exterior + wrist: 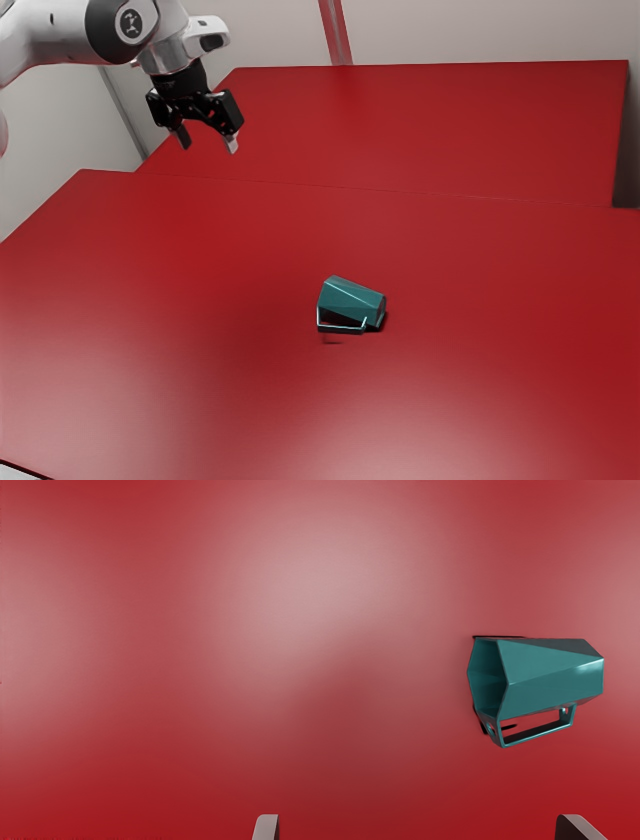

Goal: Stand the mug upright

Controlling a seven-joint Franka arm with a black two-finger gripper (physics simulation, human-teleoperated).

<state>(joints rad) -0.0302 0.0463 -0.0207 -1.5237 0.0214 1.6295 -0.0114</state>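
- Hanging high over the far end of the scene, the gripper point(209, 147) is open, its two fingers point(267, 827) wide apart with nothing held between them.
- Below the gripper and well apart from it, toward the exterior view's right, the mug point(350, 303) lies on its side on the table point(160, 350).
- The mug's mouth point(486, 680) faces sideways, toward the gripper's side in the exterior view; its handle point(537, 734) juts from the side nearer the fingertips in the wrist view.
- Progress: the mug is not upright, so the goal isn't met as things lie. Left, I judge: reach down to it, grip it, turn it base down, set it and let go.
- Count, from the gripper outward: one gripper, two fingers, one mug with one handle, one table.
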